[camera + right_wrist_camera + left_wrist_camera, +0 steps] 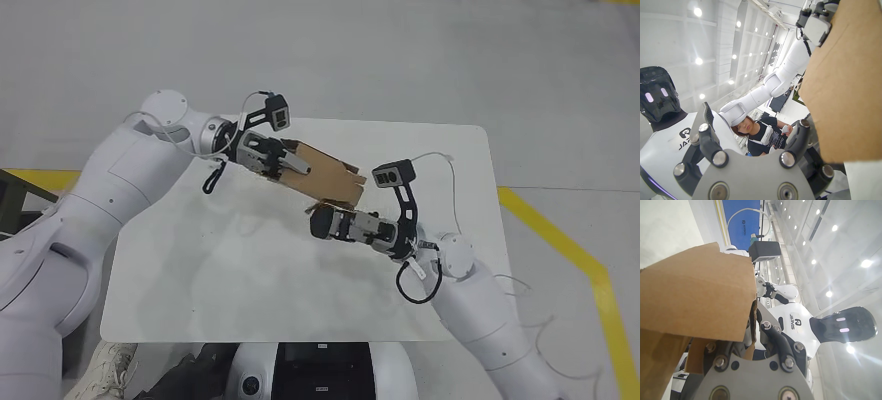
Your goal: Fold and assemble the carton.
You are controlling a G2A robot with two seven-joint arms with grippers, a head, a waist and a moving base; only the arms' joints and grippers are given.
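- L claw (292, 162) clamped on carton (328, 176), far-left end, above table (200, 290).
- R claw (320, 222) spread wide, empty, just near of carton's right end.
- Imo: L grips firm, R pinches near flap, folds along crease, slow.

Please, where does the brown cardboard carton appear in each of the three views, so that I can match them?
Top view: brown cardboard carton in the middle, between left claw and right claw.
Left wrist view: carton close up, clamped in the left claw.
Right wrist view: carton beside the open right claw.
Shared landmark: the left claw gripping the carton's end.
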